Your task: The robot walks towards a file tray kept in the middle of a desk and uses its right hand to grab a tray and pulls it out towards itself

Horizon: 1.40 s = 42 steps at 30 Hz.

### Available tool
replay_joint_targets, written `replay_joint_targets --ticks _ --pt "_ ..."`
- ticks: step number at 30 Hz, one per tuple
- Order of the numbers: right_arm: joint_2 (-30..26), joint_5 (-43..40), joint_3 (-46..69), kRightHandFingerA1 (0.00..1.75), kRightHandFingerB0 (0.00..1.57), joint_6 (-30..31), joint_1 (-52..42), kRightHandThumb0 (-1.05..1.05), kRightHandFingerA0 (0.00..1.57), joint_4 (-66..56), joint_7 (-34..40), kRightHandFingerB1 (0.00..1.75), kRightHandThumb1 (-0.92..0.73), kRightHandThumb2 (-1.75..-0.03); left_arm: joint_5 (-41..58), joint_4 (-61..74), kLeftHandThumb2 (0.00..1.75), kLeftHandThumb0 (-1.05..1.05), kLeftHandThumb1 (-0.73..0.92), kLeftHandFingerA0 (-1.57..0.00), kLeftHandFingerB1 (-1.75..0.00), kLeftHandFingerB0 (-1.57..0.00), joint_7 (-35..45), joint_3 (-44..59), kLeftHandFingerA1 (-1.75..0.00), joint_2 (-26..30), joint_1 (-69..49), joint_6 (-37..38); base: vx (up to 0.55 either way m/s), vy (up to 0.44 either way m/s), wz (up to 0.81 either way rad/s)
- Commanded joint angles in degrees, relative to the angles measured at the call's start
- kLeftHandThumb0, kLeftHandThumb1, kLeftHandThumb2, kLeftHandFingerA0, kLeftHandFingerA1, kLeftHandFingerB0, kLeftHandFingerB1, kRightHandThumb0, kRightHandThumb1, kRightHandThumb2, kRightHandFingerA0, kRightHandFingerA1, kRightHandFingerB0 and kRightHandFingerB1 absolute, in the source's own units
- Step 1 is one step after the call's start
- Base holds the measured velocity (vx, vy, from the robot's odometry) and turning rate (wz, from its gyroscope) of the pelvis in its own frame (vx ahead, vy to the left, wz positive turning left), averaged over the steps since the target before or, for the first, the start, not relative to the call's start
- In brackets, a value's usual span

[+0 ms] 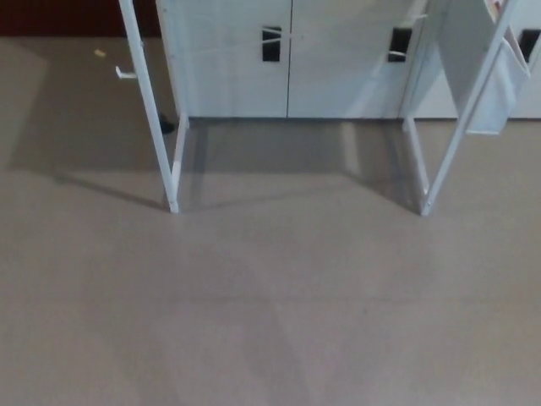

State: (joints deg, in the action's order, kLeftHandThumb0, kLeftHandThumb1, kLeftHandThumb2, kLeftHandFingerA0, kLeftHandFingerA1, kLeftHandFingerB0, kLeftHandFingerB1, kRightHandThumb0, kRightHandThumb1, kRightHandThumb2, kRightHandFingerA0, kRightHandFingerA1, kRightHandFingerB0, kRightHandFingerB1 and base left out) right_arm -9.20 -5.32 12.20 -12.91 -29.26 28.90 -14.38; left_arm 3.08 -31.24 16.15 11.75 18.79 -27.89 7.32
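No file tray and no desk top show in the head view. Only the lower part of the desk is in sight: a white left leg frame (161, 127) and a white right leg frame (444, 144) standing on the beige floor (270, 304). Neither of my hands nor any part of my arms is in the picture.
Behind the legs stand white cabinets (287, 59) with dark handle slots (271, 44). A white panel (490, 76) hangs at the right leg frame. A small white bracket (125, 74) sticks out at the left leg. Dark wall base shows at far left.
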Motion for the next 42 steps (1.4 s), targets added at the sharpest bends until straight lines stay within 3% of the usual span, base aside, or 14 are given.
replay_joint_targets --ticks 1,16,17,18,19,26,27,30,31,32,35,37,38,42 --pt "-0.46 0.00 0.39 0.60 0.37 -2.25 0.96 -0.44 0.54 1.82 0.70 0.52 -0.44 -0.76 -1.23 -0.12 0.68 -0.36 0.63 -0.17 -0.34 -0.16 -0.70 -0.42 -0.38 1.00 0.36 1.47 0.51 -0.363 -0.77" --pt "0.19 -0.11 -0.17 0.60 0.36 -1.62 -0.56 -0.42 0.52 0.26 1.02 0.51 -0.46 -0.74 -1.64 -3.06 0.69 -0.37 0.64 -0.16 -0.35 -0.15 -0.86 -0.71 -0.39 1.33 1.05 3.37 0.33 -0.078 0.10" --pt "0.29 -0.27 -0.09 0.52 0.41 -1.17 -0.54 -0.34 0.58 0.12 1.07 0.42 -0.57 -0.56 -1.63 -3.24 0.70 -0.38 0.63 -0.16 -0.35 -0.16 -1.02 -0.77 -0.39 1.35 1.13 3.38 0.55 -0.028 -0.63" --pt "0.40 -0.23 -0.07 0.59 0.36 -0.56 -0.48 -0.41 0.53 -0.15 1.30 0.50 -0.46 -0.74 -1.65 -3.06 0.68 -0.38 0.63 -0.18 -0.35 -0.17 -1.13 -0.85 -0.38 1.45 1.20 3.24 0.54 -0.019 -0.41" --pt "0.42 0.10 -0.17 0.60 0.36 -0.36 -0.54 -0.42 0.54 -0.51 1.61 0.51 -0.45 -0.75 -1.57 -2.45 0.69 -0.37 0.64 -0.16 -0.35 -0.15 -1.11 -0.91 -0.39 1.53 1.16 2.93 0.55 -0.016 -0.01" --pt "0.55 -0.77 0.27 0.60 0.37 -3.22 0.33 -0.41 0.53 3.31 0.26 0.51 -0.46 -0.74 -1.72 -2.47 0.69 -0.37 0.64 -0.17 -0.35 -0.16 -1.03 -1.15 -0.39 2.06 0.77 3.62 0.27 -0.077 0.09" --pt "0.43 -0.64 0.16 0.51 0.41 -3.06 0.07 -0.35 0.58 2.97 0.18 0.42 -0.57 -0.56 -1.51 -2.66 0.69 -0.37 0.64 -0.17 -0.35 -0.16 -1.06 -1.05 -0.39 1.94 0.83 3.67 0.32 -0.198 0.24" --pt "0.30 -0.59 0.37 0.52 0.41 -4.31 1.60 -0.36 0.58 5.61 0.12 0.42 -0.57 -0.56 -1.59 -2.61 0.69 -0.37 0.63 -0.18 -0.35 -0.16 -1.17 -1.21 -0.39 2.02 1.37 3.24 0.43 -0.222 0.26" --pt "0.37 -0.35 0.29 0.59 0.37 -3.92 1.25 -0.43 0.53 4.71 0.39 0.51 -0.46 -0.74 -1.70 -3.08 0.68 -0.38 0.63 -0.19 -0.35 -0.18 -1.36 -1.22 -0.39 2.04 1.54 3.66 0.47 -0.386 0.50" --pt "0.39 0.10 0.07 0.51 0.41 -3.49 0.85 -0.37 0.59 3.64 0.91 0.42 -0.57 -0.57 -1.49 -3.01 0.69 -0.37 0.63 -0.18 -0.36 -0.17 -1.05 -1.17 -0.40 2.07 1.51 3.71 0.45 -0.369 0.85" --pt "0.30 0.16 0.01 0.52 0.43 -3.65 0.86 -0.36 0.61 3.64 0.96 0.42 -0.57 -0.56 -1.24 -2.63 0.69 -0.37 0.64 -0.18 -0.36 -0.17 -0.76 -1.15 -0.39 2.11 1.48 3.39 0.35 -0.248 0.12" --pt "0.42 -0.35 0.19 0.51 0.42 -3.21 1.09 -0.35 0.61 3.89 0.73 0.42 -0.57 -0.56 -0.98 -2.10 0.70 -0.38 0.63 -0.17 -0.36 -0.16 -0.50 -1.10 -0.39 2.10 1.29 3.26 0.26 -0.131 -0.04" --pt "0.37 -0.44 0.26 0.59 0.37 -3.45 1.37 -0.43 0.54 4.57 0.56 0.50 -0.46 -0.74 -0.91 -1.67 0.70 -0.38 0.64 -0.17 -0.36 -0.16 -0.38 -1.11 -0.39 2.12 1.20 3.02 0.21 -0.076 -0.04" --pt "0.22 -0.09 0.16 0.59 0.37 -3.60 1.68 -0.44 0.54 5.37 0.77 0.50 -0.46 -0.75 -0.70 -0.59 0.69 -0.36 0.65 -0.17 -0.35 -0.16 -0.20 -1.01 -0.39 2.07 0.88 2.36 0.20 -0.014 -0.09"
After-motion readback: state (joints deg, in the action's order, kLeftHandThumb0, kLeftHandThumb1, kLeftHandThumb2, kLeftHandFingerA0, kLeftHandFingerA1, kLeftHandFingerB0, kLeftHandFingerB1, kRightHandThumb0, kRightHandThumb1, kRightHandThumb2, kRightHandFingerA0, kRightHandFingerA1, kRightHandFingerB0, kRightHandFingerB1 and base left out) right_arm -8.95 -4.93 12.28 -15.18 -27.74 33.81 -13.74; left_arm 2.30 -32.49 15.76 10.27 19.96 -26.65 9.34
